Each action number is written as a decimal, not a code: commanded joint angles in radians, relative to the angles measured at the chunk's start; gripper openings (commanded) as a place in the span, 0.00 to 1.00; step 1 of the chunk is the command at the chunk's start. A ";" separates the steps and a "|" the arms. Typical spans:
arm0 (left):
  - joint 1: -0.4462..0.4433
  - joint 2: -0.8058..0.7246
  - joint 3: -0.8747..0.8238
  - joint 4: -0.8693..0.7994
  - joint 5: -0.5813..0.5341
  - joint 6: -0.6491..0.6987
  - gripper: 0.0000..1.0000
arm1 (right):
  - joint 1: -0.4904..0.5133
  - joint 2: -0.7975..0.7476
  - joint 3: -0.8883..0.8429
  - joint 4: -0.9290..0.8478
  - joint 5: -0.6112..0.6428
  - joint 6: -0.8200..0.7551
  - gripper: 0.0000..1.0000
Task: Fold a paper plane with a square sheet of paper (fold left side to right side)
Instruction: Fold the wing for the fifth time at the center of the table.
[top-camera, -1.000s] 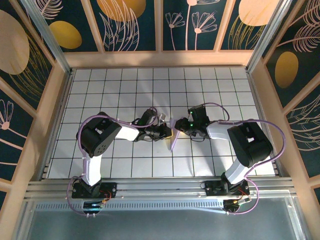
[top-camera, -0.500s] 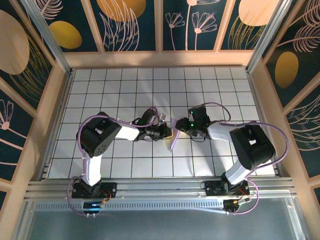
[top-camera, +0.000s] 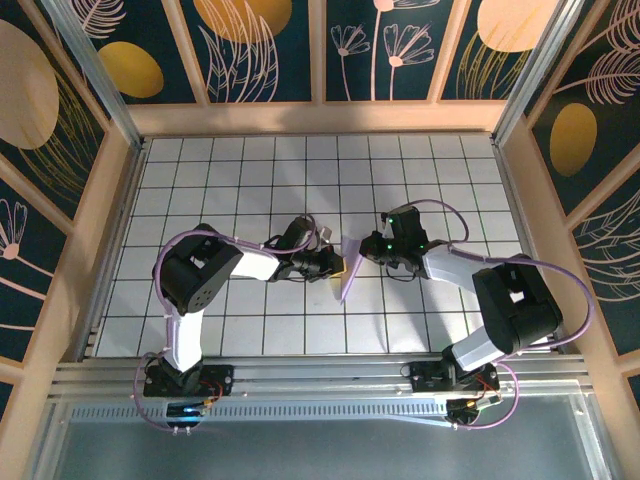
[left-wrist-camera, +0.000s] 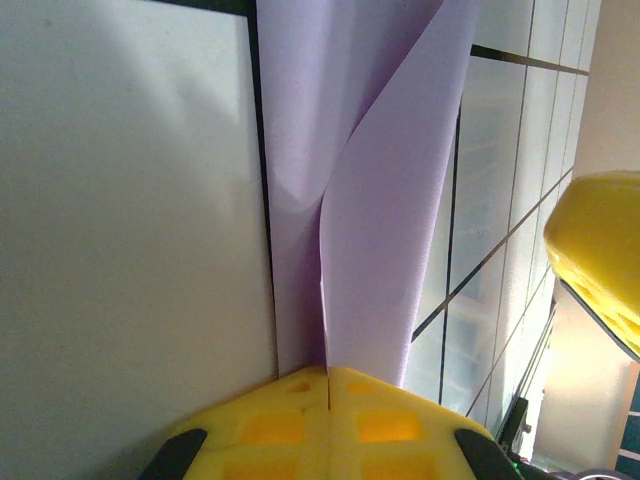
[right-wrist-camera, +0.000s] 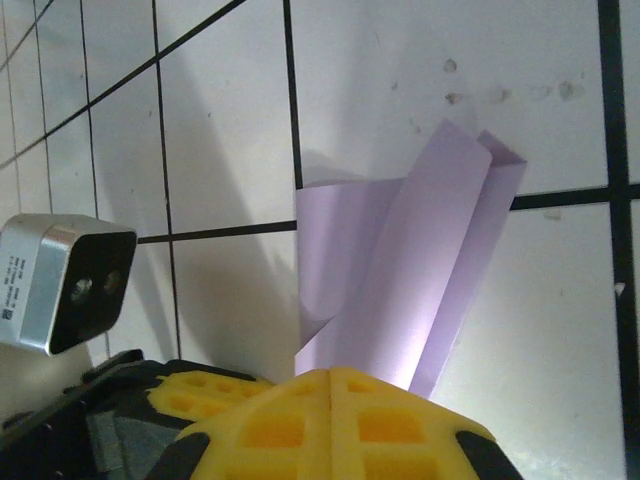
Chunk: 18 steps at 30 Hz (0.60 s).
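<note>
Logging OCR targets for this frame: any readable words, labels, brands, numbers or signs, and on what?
No text is readable.
Tiny print on the side of the small silver box-shaped camera housing: too blurred to read.
Folded lavender-purple paper sheet: no marks.

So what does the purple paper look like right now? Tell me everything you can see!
The purple paper is thin and plain lavender, with no marks. It is folded into a long, narrow shape with several layers and sharp creases, and one flap curls loose. It is near the middle of the white tiled table and seems to stand up on edge rather than lie flat. The left hand and the right hand are both shut on it, pinching it from opposite sides.
</note>
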 joint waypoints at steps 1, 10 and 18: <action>0.005 0.047 -0.003 -0.093 -0.131 0.035 0.00 | 0.003 0.043 0.035 0.022 -0.032 -0.016 0.00; 0.005 0.046 0.003 -0.120 -0.151 0.034 0.00 | 0.008 0.110 0.057 0.024 -0.026 -0.026 0.00; 0.005 0.054 0.012 -0.138 -0.159 0.032 0.00 | 0.008 0.139 0.054 0.029 -0.018 -0.027 0.00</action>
